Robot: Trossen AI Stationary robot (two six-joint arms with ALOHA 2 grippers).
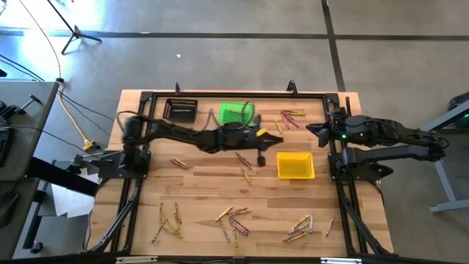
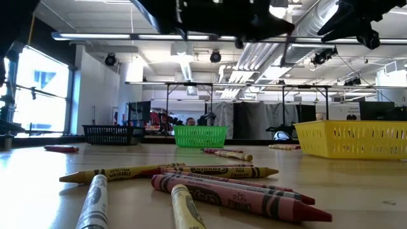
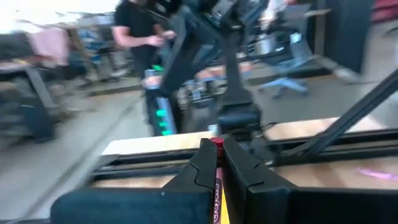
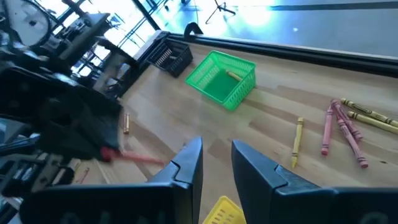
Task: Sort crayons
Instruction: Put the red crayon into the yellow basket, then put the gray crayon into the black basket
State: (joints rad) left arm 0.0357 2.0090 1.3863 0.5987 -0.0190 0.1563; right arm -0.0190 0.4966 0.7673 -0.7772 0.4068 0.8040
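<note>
My left arm reaches across the table's middle, and its gripper [image 1: 274,140] is shut on a red crayon [image 3: 216,144] above the wood, between the green bin [image 1: 236,114] and the yellow bin [image 1: 295,166]. My right gripper [image 4: 216,163] hovers open over the table's right side with nothing between its fingers. Loose crayons lie near the far right [image 1: 290,117], at the middle [image 1: 243,159] and along the near edge [image 1: 233,220]. A black bin [image 1: 182,110] stands at the far left. My left gripper pinches the red crayon between its two fingers, with the crayon lying along them. Its red end [image 3: 216,144] sticks out past the fingertips. The fingers point level toward the table's right side. The crayon is lifted clear of the table.
One crayon lies inside the green bin [image 4: 222,78]. Yellow and pink crayons [image 4: 326,132] lie on the wood beyond my right gripper. A black frame rail [image 1: 242,95] runs along the table's edges. A person stands in the room past the table's right side [image 3: 140,31].
</note>
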